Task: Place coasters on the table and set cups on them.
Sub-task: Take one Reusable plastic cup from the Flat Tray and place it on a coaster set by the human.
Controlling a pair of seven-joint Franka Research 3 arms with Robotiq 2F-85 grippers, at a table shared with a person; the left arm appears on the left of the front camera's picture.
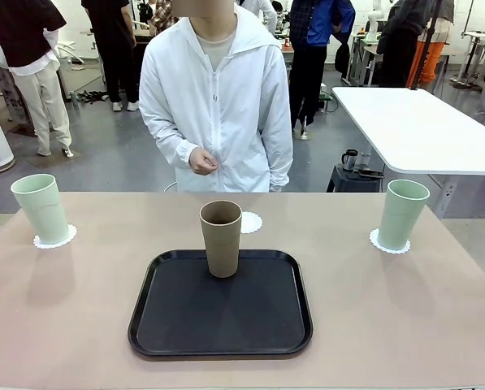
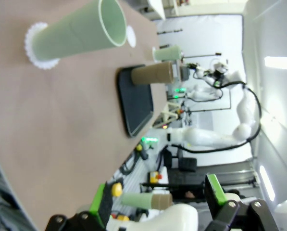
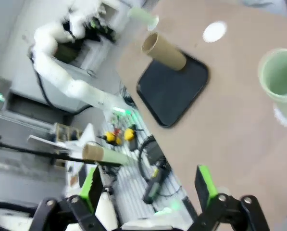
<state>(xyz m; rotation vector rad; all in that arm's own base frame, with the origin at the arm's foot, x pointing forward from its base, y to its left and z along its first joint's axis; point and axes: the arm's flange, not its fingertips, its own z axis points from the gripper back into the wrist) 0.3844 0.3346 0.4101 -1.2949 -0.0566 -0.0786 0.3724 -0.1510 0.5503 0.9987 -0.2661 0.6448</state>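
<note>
Two mint green cups stand on coasters on the table (image 1: pixel 372 309): the left cup (image 1: pixel 41 208) on a coaster (image 1: pixel 57 239), the right cup (image 1: pixel 403 213) on a coaster (image 1: pixel 387 243). The brown cup (image 1: pixel 221 237) stands upright at the far edge of the black tray (image 1: pixel 220 325). Behind it lies a bare coaster (image 1: pixel 251 222). My left gripper (image 2: pixel 157 199) is open and empty, off the table's edge, facing the near mint cup (image 2: pixel 76 33) and the brown cup (image 2: pixel 153 73). My right gripper (image 3: pixel 148 185) is open and empty, with a mint cup (image 3: pixel 280 79), the brown cup (image 3: pixel 163 50) and the bare coaster (image 3: pixel 214 31) beyond it.
A person in a white jacket (image 1: pixel 216 106) stands at the far side of the table, one hand (image 1: pixel 201 160) held at the waist. A white table (image 1: pixel 413 122) stands at the back right. Bare tabletop lies on both sides of the tray.
</note>
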